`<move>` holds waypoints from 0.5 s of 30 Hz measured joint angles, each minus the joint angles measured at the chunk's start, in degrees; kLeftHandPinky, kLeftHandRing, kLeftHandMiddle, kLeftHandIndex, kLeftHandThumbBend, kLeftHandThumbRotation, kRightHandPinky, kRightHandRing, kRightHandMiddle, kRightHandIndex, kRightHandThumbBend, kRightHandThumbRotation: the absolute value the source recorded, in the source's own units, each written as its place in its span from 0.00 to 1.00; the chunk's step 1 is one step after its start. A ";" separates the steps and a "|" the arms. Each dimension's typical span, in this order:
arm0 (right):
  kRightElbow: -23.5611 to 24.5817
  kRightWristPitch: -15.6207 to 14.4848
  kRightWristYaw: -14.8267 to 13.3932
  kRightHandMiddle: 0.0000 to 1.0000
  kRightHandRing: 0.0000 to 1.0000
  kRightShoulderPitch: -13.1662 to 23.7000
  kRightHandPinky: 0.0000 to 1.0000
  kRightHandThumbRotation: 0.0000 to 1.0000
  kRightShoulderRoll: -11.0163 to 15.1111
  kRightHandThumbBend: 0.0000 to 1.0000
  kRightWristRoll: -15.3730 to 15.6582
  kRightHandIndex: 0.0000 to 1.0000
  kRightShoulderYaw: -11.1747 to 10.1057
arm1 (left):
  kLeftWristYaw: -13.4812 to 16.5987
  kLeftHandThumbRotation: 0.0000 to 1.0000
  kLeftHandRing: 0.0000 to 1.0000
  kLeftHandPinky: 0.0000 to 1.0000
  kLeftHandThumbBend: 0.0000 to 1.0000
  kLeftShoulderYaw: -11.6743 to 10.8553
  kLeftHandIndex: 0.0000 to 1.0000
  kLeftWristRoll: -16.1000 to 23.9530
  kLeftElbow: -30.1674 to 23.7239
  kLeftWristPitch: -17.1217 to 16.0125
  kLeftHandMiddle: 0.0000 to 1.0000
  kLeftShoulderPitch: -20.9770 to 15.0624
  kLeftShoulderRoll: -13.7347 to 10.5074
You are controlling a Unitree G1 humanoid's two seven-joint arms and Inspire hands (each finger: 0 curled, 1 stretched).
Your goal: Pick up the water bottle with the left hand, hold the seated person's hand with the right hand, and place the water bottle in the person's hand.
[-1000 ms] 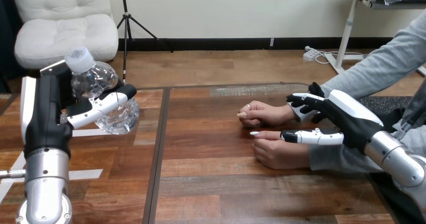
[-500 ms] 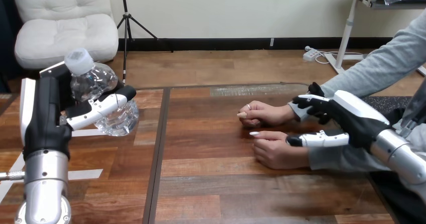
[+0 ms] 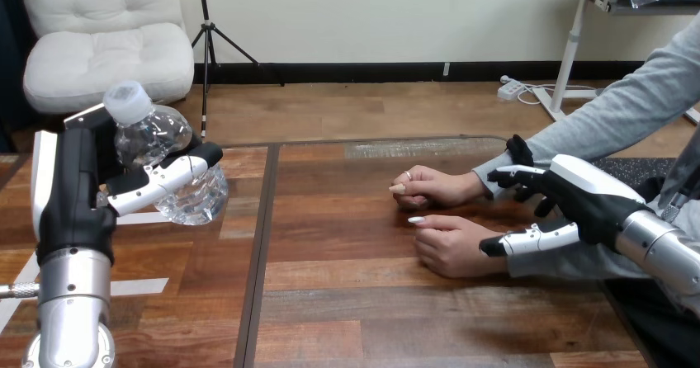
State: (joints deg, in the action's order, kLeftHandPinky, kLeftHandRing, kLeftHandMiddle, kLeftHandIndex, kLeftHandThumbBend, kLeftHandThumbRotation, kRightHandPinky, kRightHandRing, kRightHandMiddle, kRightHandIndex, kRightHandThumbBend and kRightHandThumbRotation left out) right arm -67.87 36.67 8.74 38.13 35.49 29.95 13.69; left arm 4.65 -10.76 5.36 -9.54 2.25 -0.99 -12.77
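Well, my left hand [image 3: 73, 193] is curled round the water bottle [image 3: 177, 166], fingers wrapped across its clear belly. It holds the bottle lifted off the wooden table [image 3: 371, 302] and tipped, with the white cap [image 3: 126, 102] up above my knuckles. The plastic looks thin and crinkled and I see little water in it, so I judge it light, soft-walled and a bit slick. A firm squeeze would buckle it. The middle, where I have it, seems the right grip, leaving the cap end and the base free for the person to take.

Well off to that hand's right, my right hand [image 3: 590, 205] is spread and pinches nothing. Its thumb lies along the wrist of the person's nearer hand [image 3: 452, 248], though I cannot tell whether they touch. Its fingers reach toward the cuff of the person's far hand [image 3: 429, 188]. Both of the person's hands rest loosely curled on the table, close together, with neither palm turned up. That, I think, is the obstacle: there is no open palm to set the bottle in.
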 measured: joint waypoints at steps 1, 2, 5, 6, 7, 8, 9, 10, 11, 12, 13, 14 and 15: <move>0.00 -0.13 0.25 0.89 0.85 0.07 0.73 0.55 0.04 1.00 0.00 0.88 0.04 | 0.00 0.00 0.33 0.28 0.73 -0.01 0.40 -0.05 0.00 0.00 0.39 0.00 0.00; 0.03 -0.25 0.47 0.89 0.85 0.12 0.74 0.53 0.09 1.00 0.00 0.88 0.08 | 0.00 0.00 0.33 0.28 0.73 -0.01 0.40 -0.11 -0.01 0.00 0.39 0.00 0.00; 0.28 -0.65 1.14 0.89 0.86 0.23 0.76 0.53 0.27 1.00 0.03 0.88 0.28 | 0.00 0.00 0.33 0.28 0.74 -0.03 0.40 -0.26 -0.03 0.00 0.39 0.00 0.00; 0.34 -0.73 1.27 0.89 0.86 0.25 0.76 0.52 0.32 1.00 0.07 0.88 0.36 | 0.00 0.00 0.33 0.28 0.74 -0.03 0.40 -0.28 -0.04 0.00 0.39 0.00 0.00; 0.46 -0.81 1.39 0.89 0.86 0.28 0.76 0.52 0.41 1.00 0.23 0.88 0.50 | 0.00 0.00 0.33 0.28 0.74 -0.04 0.40 -0.30 -0.06 0.00 0.39 0.01 0.00; 0.56 -0.84 1.48 0.89 0.86 0.30 0.76 0.51 0.49 1.00 0.35 0.88 0.67 | 0.00 0.00 0.33 0.28 0.74 -0.04 0.40 -0.32 -0.08 0.00 0.39 0.01 0.00; 0.64 -0.85 1.62 0.89 0.86 0.33 0.77 0.50 0.58 1.00 0.46 0.88 0.84 | -0.01 0.00 0.33 0.28 0.74 -0.05 0.40 -0.34 -0.09 0.00 0.39 0.01 0.00; 0.75 -0.89 1.76 0.89 0.87 0.35 0.77 0.50 0.67 1.00 0.57 0.88 1.07 | -0.01 0.00 0.33 0.28 0.74 -0.07 0.40 -0.36 -0.11 0.00 0.39 0.01 0.00; 0.89 -0.97 1.87 0.89 0.87 0.37 0.78 0.49 0.75 1.00 0.74 0.88 1.28 | -0.01 0.00 0.33 0.28 0.74 -0.08 0.40 -0.37 -0.13 0.00 0.39 0.02 0.00; 1.02 -1.07 1.97 0.89 0.87 0.40 0.78 0.47 0.82 1.00 0.97 0.87 1.50 | -0.02 0.00 0.33 0.28 0.74 -0.10 0.40 -0.38 -0.15 0.00 0.39 0.02 0.00; 1.13 -1.18 2.03 0.89 0.87 0.46 0.79 0.47 0.88 1.00 1.29 0.87 1.73 | -0.02 0.00 0.33 0.28 0.74 -0.12 0.40 -0.38 -0.17 0.01 0.39 0.03 0.00; 1.19 -1.27 2.09 0.89 0.87 0.53 0.79 0.46 0.91 1.00 1.59 0.87 1.94 | -0.02 0.00 0.33 0.28 0.74 -0.15 0.40 -0.38 -0.20 0.02 0.39 0.03 0.00; 1.20 -1.33 2.17 0.89 0.87 0.59 0.79 0.46 0.93 1.00 1.81 0.87 2.11 | -0.02 0.00 0.33 0.28 0.74 -0.16 0.40 -0.38 -0.23 0.04 0.39 0.03 0.00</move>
State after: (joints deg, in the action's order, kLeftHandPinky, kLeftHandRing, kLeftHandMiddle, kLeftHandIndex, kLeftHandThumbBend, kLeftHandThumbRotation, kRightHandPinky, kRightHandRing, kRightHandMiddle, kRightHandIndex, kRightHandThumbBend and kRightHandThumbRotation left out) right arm -66.67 35.35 10.90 38.71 36.42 31.76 15.80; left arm 4.64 -10.92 4.98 -9.77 2.29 -0.96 -12.77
